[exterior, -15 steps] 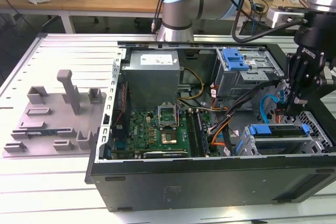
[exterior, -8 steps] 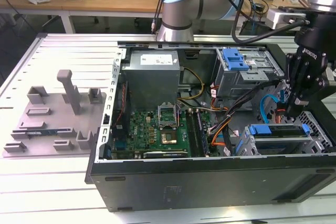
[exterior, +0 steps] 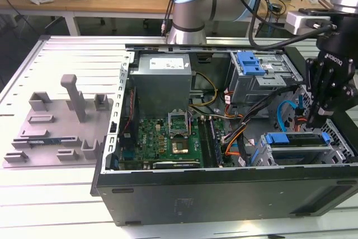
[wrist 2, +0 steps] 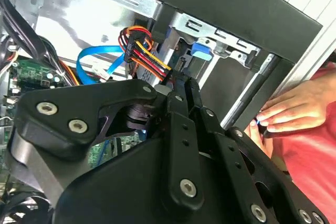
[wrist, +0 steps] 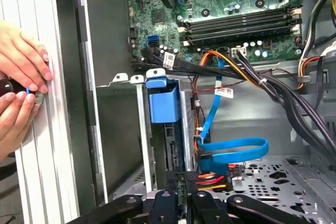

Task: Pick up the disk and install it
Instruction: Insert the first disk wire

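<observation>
The disk stands edge-on in the lower drive cage at the corner of the open case. Its blue tab pokes out just past the cage's rim. From here I can't tell whether it is fully home.

The gripper is at the disk's other end, deep in the case. Its fingers are drawn together with hardly a gap. The tips sit right at the disk's rear edge, and I can't make out whether they pinch it or merely press on it.

The clutter is what worries me. The power plug, with its red, yellow and orange wires, lies just beside the fingertips. A flat blue cable loops close by on the same side. If the arm shifts sideways, I reckon a finger could hook either one and drag it, or trap it against the cage. A push slightly off the line of the rails might also wedge the carrier crooked.

A person's hands are over the table beyond the case, near the cage and close to the arm, so any sudden swing could catch them.

Farther off are the motherboard and black cable bundles crossing above the cage. A second blue carrier sits in the upper bay. A grey fixture lies on the table at the exterior view's left.
</observation>
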`<action>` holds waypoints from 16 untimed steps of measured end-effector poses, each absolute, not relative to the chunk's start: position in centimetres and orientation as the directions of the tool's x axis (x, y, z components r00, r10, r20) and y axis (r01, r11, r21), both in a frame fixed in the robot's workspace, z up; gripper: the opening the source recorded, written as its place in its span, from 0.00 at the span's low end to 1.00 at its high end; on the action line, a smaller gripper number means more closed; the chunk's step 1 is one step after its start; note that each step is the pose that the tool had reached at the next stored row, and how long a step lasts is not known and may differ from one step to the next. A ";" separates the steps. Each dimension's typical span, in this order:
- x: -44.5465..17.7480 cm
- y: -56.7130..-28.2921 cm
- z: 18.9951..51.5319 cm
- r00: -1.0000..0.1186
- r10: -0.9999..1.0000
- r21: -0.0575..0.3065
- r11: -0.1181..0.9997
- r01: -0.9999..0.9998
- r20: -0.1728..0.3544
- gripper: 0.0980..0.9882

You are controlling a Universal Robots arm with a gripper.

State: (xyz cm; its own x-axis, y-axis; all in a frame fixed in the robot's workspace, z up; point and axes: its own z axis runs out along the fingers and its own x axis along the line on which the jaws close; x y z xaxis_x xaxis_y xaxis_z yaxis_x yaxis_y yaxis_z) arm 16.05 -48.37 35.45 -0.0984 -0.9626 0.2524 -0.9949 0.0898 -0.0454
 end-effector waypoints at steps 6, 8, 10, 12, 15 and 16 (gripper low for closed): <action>15.6 -49.4 35.4 -0.100 -0.970 -0.051 0.091 -0.995 0.221 0.08; 15.6 -49.4 35.4 -0.100 -0.970 -0.052 0.091 -0.995 0.221 0.08; 15.6 -49.4 35.4 -0.100 -0.973 -0.050 0.091 -0.995 0.206 0.08; 15.6 -49.5 35.4 -0.100 -0.978 -0.048 0.093 -0.995 0.181 0.08; 15.6 -49.7 35.5 -0.086 -0.980 -0.048 0.078 -0.996 0.180 0.08; 15.6 -49.8 35.5 -0.081 -0.980 -0.048 0.074 -0.996 0.180 0.08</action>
State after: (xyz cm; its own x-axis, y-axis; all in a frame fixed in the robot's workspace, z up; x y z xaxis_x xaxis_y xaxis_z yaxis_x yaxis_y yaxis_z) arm 15.61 -49.76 35.45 -0.0810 -0.9804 0.1798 -0.9962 0.0735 -0.0478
